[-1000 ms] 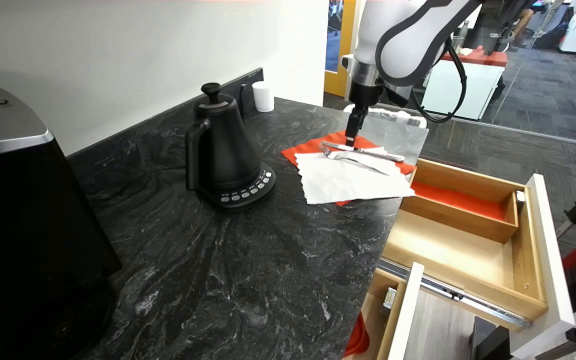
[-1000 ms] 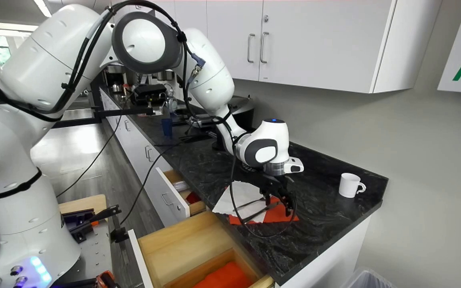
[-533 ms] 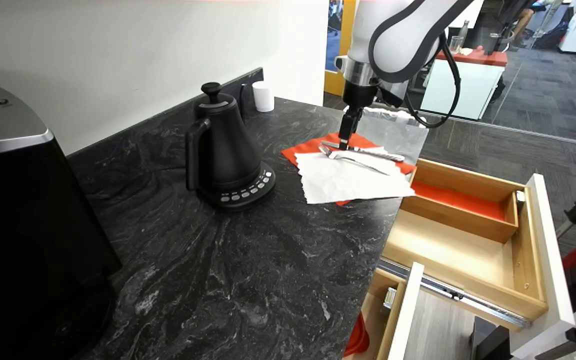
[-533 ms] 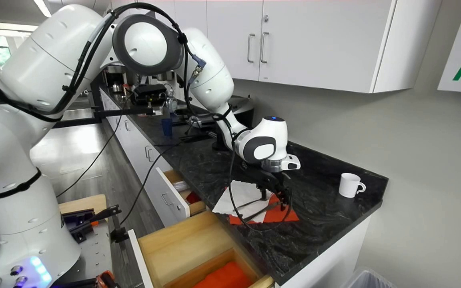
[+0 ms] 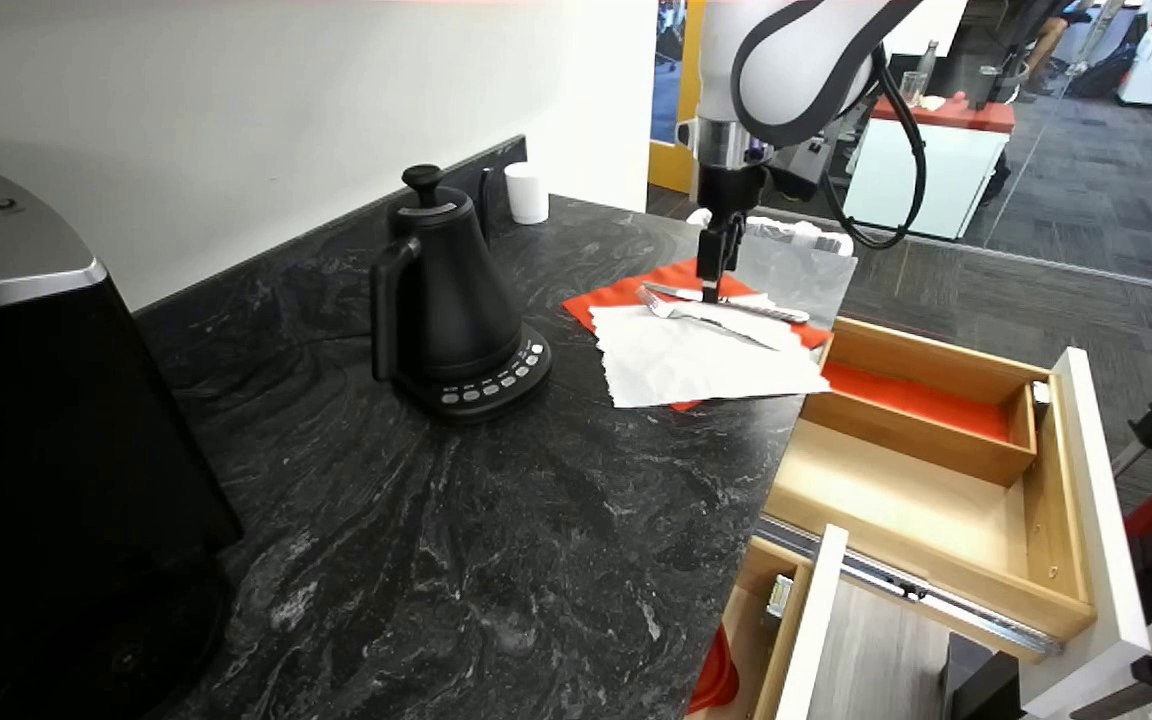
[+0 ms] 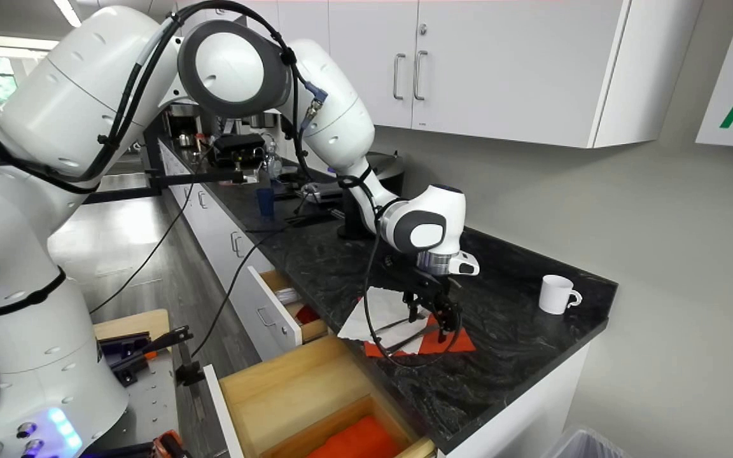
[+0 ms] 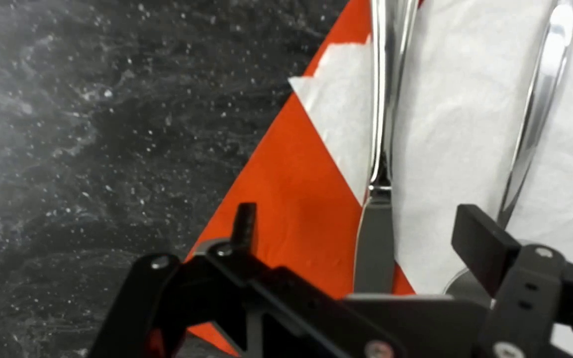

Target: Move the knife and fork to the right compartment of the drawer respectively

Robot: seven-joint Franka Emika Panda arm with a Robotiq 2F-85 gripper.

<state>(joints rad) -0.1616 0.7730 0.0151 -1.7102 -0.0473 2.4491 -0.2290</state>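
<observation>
In the wrist view, knife lies left of fork.

Glare whitens the floor beside the table, and bright highlights streak the knife and fork on it.

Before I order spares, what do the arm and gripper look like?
White, rounded Franka Panda arm with dark grey joint trim, black cables strapped outside, a blue connector, silver wrist collar and glowing blue base strip. Black Robotiq gripper: two angular fingers, exposed screws.

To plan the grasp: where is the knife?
In the wrist view, the knife lies right of centre, left of the fork, partly on the red napkin.
</observation>
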